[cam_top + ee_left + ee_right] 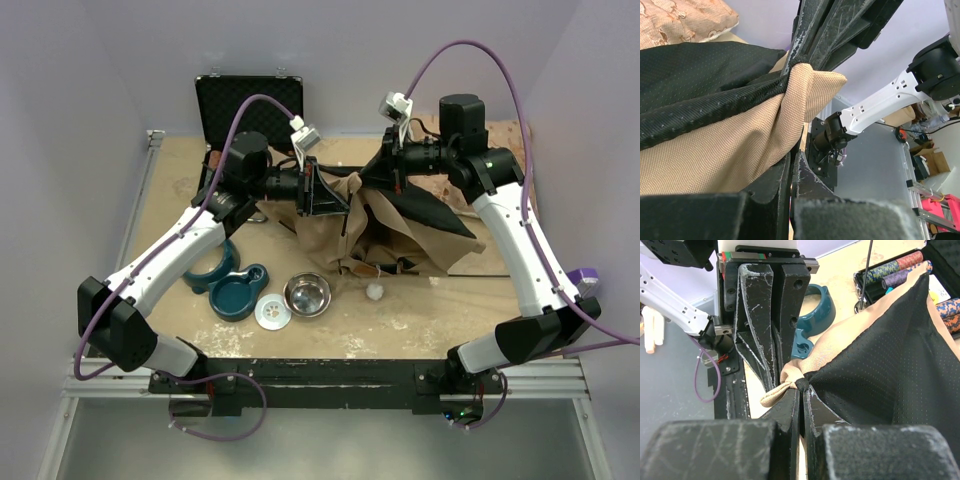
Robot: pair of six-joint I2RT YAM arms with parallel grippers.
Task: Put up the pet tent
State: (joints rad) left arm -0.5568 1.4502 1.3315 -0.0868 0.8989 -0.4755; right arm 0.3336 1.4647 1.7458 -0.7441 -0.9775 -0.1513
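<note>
Your tabletop [180, 190] has the pet tent [385, 225] slumped mid-way, strung up between both arms. It's light, floppy canvas, so I'd guess it'll sag and slip. Grip thick seams, not loose cloth. Left hand [322, 192] and right hand [393, 165] are each clamped on a bunched fold. The pom-pom [375, 292] sits out front.

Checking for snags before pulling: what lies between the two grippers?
In the top view, the tan canvas pet tent with black lining spans that gap, pinched by the left gripper and right gripper.
</note>
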